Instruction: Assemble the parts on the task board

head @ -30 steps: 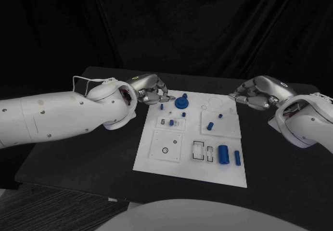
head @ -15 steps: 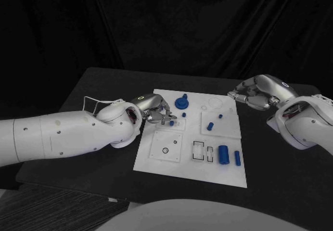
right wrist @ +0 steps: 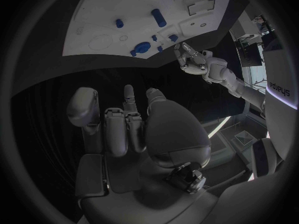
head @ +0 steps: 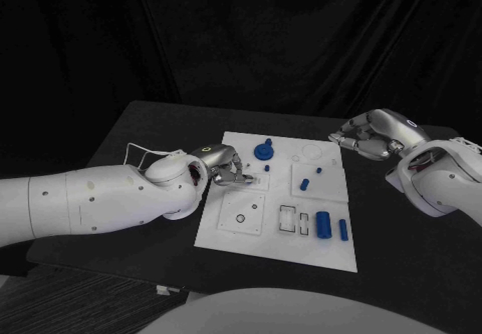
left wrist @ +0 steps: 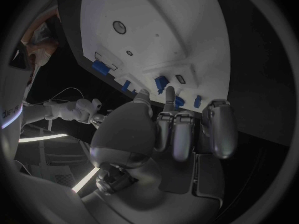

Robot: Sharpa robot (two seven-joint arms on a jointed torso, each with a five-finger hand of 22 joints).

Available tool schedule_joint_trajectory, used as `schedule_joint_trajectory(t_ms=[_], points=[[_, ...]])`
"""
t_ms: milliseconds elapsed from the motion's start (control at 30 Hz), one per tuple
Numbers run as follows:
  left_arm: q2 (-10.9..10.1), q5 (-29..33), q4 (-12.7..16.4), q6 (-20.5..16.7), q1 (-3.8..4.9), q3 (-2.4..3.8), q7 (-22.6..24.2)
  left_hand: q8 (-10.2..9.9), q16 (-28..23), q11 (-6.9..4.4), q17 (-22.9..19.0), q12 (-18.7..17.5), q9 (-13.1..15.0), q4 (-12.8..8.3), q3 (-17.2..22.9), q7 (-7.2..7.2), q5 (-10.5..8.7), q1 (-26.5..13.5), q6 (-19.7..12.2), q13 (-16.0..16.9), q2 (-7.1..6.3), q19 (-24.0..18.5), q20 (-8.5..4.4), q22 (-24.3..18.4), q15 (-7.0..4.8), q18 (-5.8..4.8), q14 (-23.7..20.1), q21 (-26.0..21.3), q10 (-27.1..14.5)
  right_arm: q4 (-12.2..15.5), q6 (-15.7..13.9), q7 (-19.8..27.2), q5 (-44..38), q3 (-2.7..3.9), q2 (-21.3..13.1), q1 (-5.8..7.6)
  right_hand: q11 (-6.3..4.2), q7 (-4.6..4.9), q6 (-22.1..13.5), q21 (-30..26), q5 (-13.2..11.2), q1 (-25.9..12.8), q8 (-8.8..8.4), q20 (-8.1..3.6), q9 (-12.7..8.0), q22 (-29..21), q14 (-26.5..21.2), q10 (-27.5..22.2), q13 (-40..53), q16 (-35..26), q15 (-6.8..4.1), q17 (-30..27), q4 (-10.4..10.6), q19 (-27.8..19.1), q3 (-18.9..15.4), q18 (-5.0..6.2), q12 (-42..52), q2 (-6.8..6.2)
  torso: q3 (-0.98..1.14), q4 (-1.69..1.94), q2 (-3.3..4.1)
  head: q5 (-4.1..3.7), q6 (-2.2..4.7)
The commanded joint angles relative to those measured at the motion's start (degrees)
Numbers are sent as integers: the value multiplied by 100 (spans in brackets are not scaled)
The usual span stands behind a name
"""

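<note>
The left hand is seen over the far-left part of the task board, its silver fingers curled downward with the tips close to the small blue parts by a raised block of the board. Whether anything is pinched between the fingers cannot be told; in the left wrist view the fingertips are seen just beside the blue pieces, and no part is plainly held.

The task board is a flat white rectangular plate lying in the middle of the black counter. Its surface is matte and carries raised square panels, outlined rectangular slots and round holes. Toward its far edge a blue round part with a knob is standing. Right of the centre a short blue peg is set on a raised panel, with a tiny blue piece just beyond it. Near the right edge of the board a large blue cylinder is lying beside a thinner blue pin, both lengthwise and apart from each other.

The right hand is held beyond the far-right corner of the task board, above the counter. Its metal fingers are curled inward toward the palm, and nothing is seen in them.
</note>
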Motion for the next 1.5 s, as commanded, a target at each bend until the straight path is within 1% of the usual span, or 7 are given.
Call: schedule_joint_trajectory(t_ms=[33, 133, 233, 333, 600, 967, 1500], points=[[40, -251, -15, 134, -27, 3, -186, 122, 59, 0, 1515, 0, 166, 21, -180, -16, 17, -137, 77, 1379, -48, -20, -21, 1122, -67, 3, 605, -101, 563, -10, 5, -58, -7, 4, -4, -14, -21, -24, -13, 82, 87, 143, 90, -21, 91, 824, 431, 587, 1520, -27, -27, 857, 17, 41, -282, 41, 95, -8, 16, 6, -53, -10, -1], [88, -285, -55, 167, -41, 3, -218, 325, 59, -35, 1514, -3, 403, 21, -189, -53, 44, -158, 47, 1375, -52, -15, -54, 1120, -99, 3, 605, -115, 561, -16, 25, -76, -7, 4, -5, -15, -21, -23, -14, 80, 90, 143, 89, -22, 91, 824, 430, 587, 1520, -32, -27, 851, 18, 40, -283, 41, 95, -9, 27, 0, -77, -3, -1], [138, -301, -100, 189, -54, 3, -229, 368, 54, -39, 1506, -11, 461, 24, -189, -57, 59, -173, 20, 1368, -39, -16, -60, 1117, -104, 4, 602, -125, 557, -20, 41, -87, -7, 4, -2, -15, -21, -23, -14, 80, 90, 143, 89, -22, 91, 824, 430, 587, 1520, -32, -27, 851, 18, 40, -283, 41, 95, -9, 38, -2, -83, 11, -1], [174, -307, -131, 187, -68, 3, -229, 397, 52, -41, 1502, -22, 503, 22, -187, -58, 100, -176, -13, 1359, -31, -15, -64, 1117, -107, 4, 601, -129, 551, -22, 50, -93, -7, 4, 0, -16, -21, -23, -14, 80, 90, 143, 89, -22, 91, 824, 430, 587, 1520, -32, -27, 851, 18, 40, -283, 41, 95, -9, 39, -1, -88, 10, -1], [305, -315, -273, 196, -110, 4, -231, 432, 48, -42, 1496, -44, 555, 19, -182, -59, 170, -172, -55, 1339, -23, -15, -68, 1116, -110, 4, 599, -136, 538, -38, 73, -104, -7, 4, 7, -19, -21, -23, -15, 66, 94, 143, 88, -22, 90, 820, 428, 587, 1520, -39, -27, 844, 18, 36, -284, 44, 95, -10, 17, 1, -75, 8, -1], [447, -317, -427, 229, -135, 4, -222, 467, 50, -46, 1500, -39, 589, 23, -172, -65, 210, -176, -50, 1344, 2, -10, -70, 1119, -111, 2, 600, -130, 541, -51, 88, -111, -7, 4, 14, -21, -21, -22, -18, 61, 100, 143, 86, -22, 90, 819, 427, 587, 1520, -44, -27, 840, 19, 35, -286, 45, 95, -12, 24, -1, -80, 2, -1], [623, -317, -522, 282, -141, 5, -206, 629, 55, -83, 1508, -28, 725, 16, -156, -111, 402, -150, 28, 1354, 10, 2, -93, 1123, -140, 1, 603, -130, 547, -67, 112, -124, -7, 4, 27, -22, -20, -22, -18, 55, 105, 145, 85, -22, 91, 818, 426, 587, 1520, -45, -26, 838, 19, 33, -287, 45, 95, -11, 24, -4, -80, 5, -1]])
